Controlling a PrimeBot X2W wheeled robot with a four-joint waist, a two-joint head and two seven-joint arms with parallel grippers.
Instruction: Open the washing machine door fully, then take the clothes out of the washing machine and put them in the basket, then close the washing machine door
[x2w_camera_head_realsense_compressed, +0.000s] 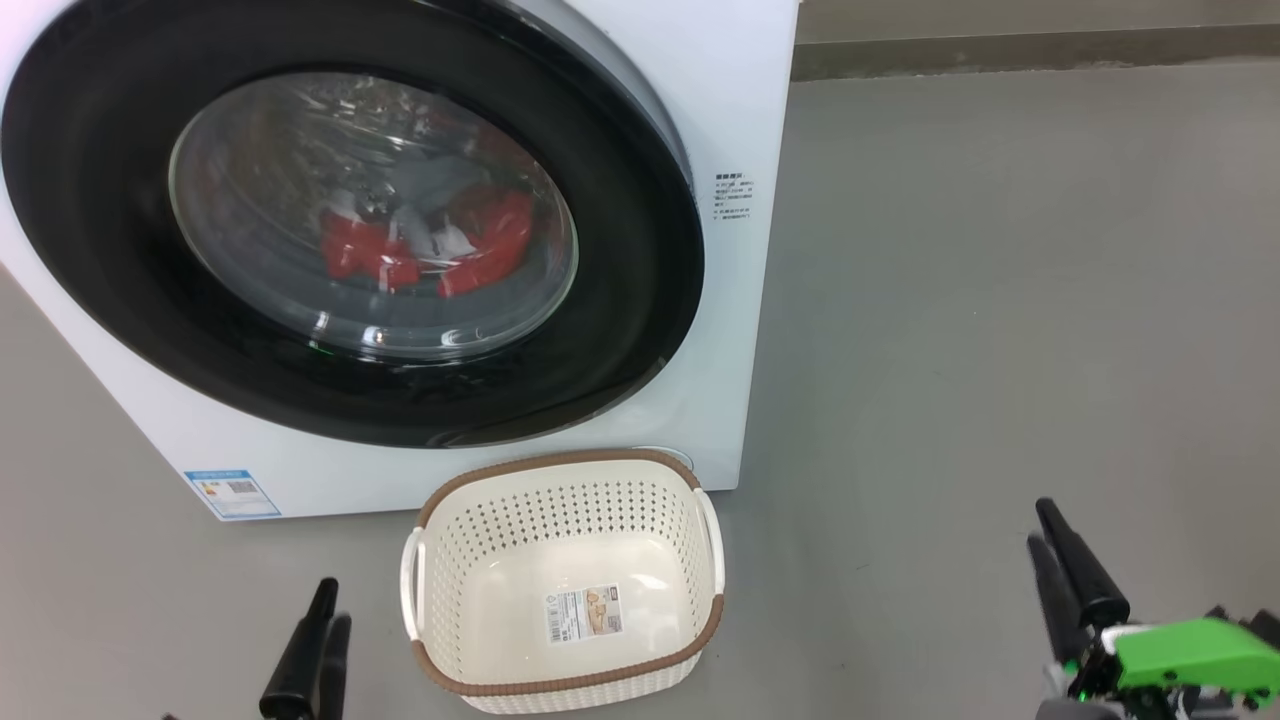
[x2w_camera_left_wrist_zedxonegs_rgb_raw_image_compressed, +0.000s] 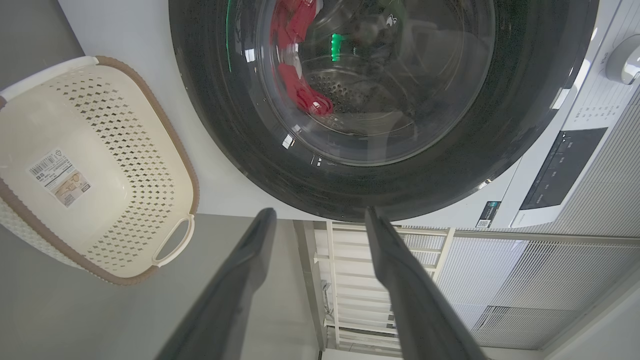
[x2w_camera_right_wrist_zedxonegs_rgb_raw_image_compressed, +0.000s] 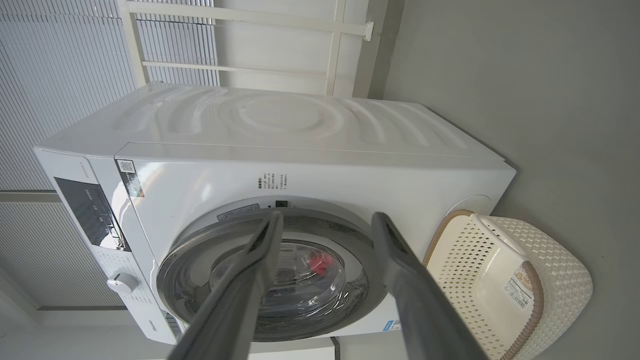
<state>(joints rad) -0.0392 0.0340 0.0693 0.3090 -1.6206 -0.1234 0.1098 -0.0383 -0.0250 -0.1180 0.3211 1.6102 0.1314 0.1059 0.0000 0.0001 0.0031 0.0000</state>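
Now hovering low with the left gripper (x2w_camera_head_realsense_compressed: 333, 603) and the right gripper (x2w_camera_head_realsense_compressed: 1040, 525) both parted and empty, facing the washing machine door (x2w_camera_head_realsense_compressed: 100, 250), shut over the clothes (x2w_camera_head_realsense_compressed: 490, 240), sitting ahead and nearer the left gripper, behind the empty basket (x2w_camera_head_realsense_compressed: 560, 462).

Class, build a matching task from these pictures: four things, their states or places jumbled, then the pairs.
1 round black-rimmed glass washing machine door
2 red, white and grey fabric clothes
3 cream perforated plastic basket
4 left gripper

A inside the drum
B open, holding nothing
C closed
D empty, on the floor

Pairs: 1-C, 2-A, 3-D, 4-B
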